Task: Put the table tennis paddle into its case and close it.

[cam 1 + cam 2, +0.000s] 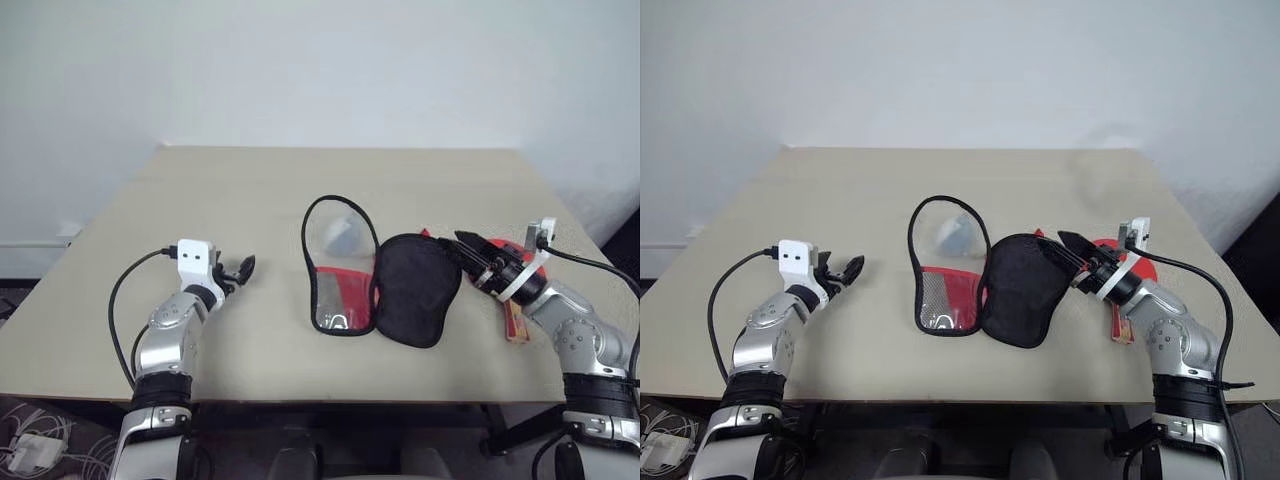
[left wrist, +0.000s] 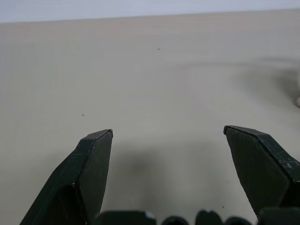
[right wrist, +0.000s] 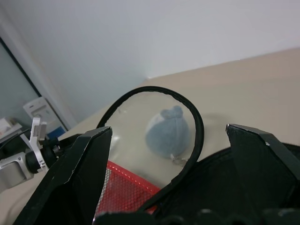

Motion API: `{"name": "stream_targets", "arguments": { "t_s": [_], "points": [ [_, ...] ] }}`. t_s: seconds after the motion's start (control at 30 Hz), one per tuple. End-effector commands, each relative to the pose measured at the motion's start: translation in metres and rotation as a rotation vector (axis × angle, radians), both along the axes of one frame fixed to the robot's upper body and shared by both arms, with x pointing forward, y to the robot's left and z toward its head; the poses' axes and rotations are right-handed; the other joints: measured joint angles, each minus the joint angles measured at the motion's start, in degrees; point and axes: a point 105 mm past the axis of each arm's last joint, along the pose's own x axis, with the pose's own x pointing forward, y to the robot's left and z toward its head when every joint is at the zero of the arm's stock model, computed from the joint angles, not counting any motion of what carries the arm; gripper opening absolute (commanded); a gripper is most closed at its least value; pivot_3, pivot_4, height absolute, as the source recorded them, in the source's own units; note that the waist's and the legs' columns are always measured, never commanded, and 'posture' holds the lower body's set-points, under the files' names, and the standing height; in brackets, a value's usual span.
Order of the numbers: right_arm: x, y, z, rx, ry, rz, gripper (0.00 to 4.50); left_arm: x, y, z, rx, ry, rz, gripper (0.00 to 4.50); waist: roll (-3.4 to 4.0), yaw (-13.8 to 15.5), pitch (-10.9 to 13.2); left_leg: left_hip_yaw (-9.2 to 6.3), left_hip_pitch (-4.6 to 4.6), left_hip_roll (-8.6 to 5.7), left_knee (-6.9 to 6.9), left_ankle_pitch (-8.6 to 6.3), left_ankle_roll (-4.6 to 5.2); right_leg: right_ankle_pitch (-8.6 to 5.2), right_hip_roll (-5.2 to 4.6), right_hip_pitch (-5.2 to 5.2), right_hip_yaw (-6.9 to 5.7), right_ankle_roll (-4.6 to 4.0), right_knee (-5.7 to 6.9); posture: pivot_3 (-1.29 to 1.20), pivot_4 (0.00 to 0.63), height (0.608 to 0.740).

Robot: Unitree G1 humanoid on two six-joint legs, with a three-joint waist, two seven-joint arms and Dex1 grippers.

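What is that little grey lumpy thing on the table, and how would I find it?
Look at the middle of the beige table, where the case lies opened flat, one half black and one half see-through and red. The small grey lump shows through the clear window of that half, inside its black rim. It is the one soft, rounded, pale thing there; everything beside it is flat and black or red.

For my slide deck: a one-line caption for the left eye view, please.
Open case lies mid-table; the open right gripper hovers at its black half, the open left gripper waits apart.
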Motion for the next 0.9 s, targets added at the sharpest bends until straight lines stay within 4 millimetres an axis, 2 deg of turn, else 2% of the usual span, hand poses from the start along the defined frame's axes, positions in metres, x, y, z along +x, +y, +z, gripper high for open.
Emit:
{"name": "stream_targets", "arguments": {
  "t_s": [0.03, 0.23, 0.37, 0.53, 0.6, 0.67, 0.83, 0.9],
  "points": [
    [0.005, -0.004, 0.013, -0.003, -0.072, -0.029, 4.21, 0.006, -0.006, 0.021, 0.004, -0.068, -0.029, 4.07, 0.00, -0.01, 0.00, 0.00, 0.00, 0.00, 0.00, 0.00, 0.00, 0.00, 0.00, 0.00, 0.00, 0.00, 0.00, 0.00, 0.000, 0.740],
    [0.008, -0.017, 0.007, -0.005, -0.069, -0.147, 4.21, 0.004, -0.031, 0.024, -0.041, -0.077, -0.112, 4.07, 0.00, 0.05, 0.01, 0.00, -0.01, 0.00, 0.00, 0.00, 0.00, 0.00, -0.01, 0.00, 0.00, 0.00, -0.01, 0.00, 0.000, 0.740],
    [0.013, -0.046, -0.005, -0.104, -0.040, -0.341, 4.21, -0.002, -0.051, 0.029, -0.099, -0.078, -0.231, 4.07, 0.00, 0.01, 0.01, 0.02, -0.02, 0.00, 0.01, 0.00, 0.00, 0.00, -0.01, -0.01, 0.00, 0.00, -0.02, 0.00, 0.000, 0.740],
    [0.002, -0.073, -0.015, -0.254, 0.044, -0.441, 4.21, -0.019, -0.082, 0.037, -0.107, -0.049, -0.464, 4.07, 0.01, -0.01, 0.02, 0.03, -0.02, 0.00, -0.05, 0.00, 0.00, -0.01, -0.02, -0.05, 0.02, -0.01, -0.03, 0.00, 0.000, 0.740],
    [-0.007, -0.079, -0.027, -0.316, 0.155, -0.410, 4.21, -0.025, -0.090, 0.040, -0.108, -0.039, -0.541, 4.07, 0.02, -0.01, 0.02, 0.04, -0.10, 0.00, -0.04, 0.00, 0.00, -0.01, -0.02, -0.14, 0.03, -0.02, -0.02, 0.00, 0.000, 0.740],
    [-0.013, -0.085, -0.030, -0.356, 0.199, -0.410, 4.21, -0.029, -0.096, 0.043, -0.125, -0.026, -0.591, 4.07, 0.02, -0.01, 0.02, 0.06, -0.15, 0.00, -0.01, 0.00, 0.00, -0.01, -0.06, -0.21, 0.04, -0.02, -0.02, 0.00, 0.000, 0.740],
    [-0.023, -0.098, -0.031, -0.337, 0.249, -0.501, 4.21, -0.027, -0.111, 0.039, -0.137, 0.005, -0.661, 4.07, 0.01, -0.05, 0.03, 0.07, -0.17, 0.00, 0.01, 0.00, 0.00, -0.01, -0.07, -0.26, 0.03, -0.02, -0.03, 0.00, 0.000, 0.740],
    [-0.030, -0.101, -0.038, -0.327, 0.282, -0.538, 4.21, -0.025, -0.116, 0.039, -0.137, 0.009, -0.681, 4.07, -0.01, 0.09, 0.03, 0.06, -0.22, 0.00, 0.03, 0.00, 0.01, -0.01, -0.06, -0.27, 0.02, -0.02, -0.03, 0.00, 0.000, 0.740]
  ]
}}
